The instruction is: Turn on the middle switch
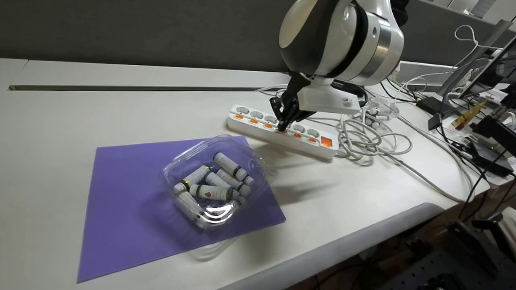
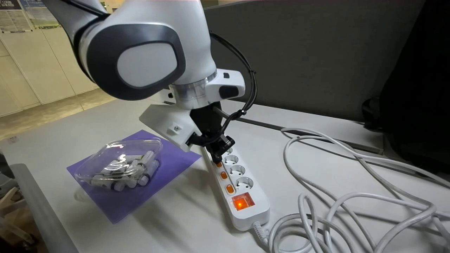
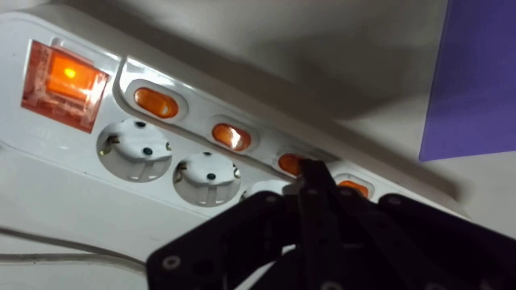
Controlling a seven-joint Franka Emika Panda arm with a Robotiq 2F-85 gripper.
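Note:
A white power strip (image 1: 278, 139) lies on the table with a row of orange oval switches beside its sockets. It also shows in an exterior view (image 2: 258, 207) and in the wrist view (image 3: 193, 117). A larger square main switch (image 3: 66, 84) at the cable end glows orange. My gripper (image 3: 316, 171) is shut and empty, pointing down over the third small orange switch (image 3: 289, 164) from the main switch. Its tips cover one end of that switch; I cannot tell whether they press it. The gripper shows in both exterior views (image 1: 281, 127) (image 2: 217, 160).
A clear plastic box (image 1: 242, 151) with several small white vials stands on a purple sheet (image 1: 125, 193) beside the strip. Loose white cables (image 1: 363, 139) coil at the strip's main-switch end. A dark partition (image 1: 141, 32) stands behind the table.

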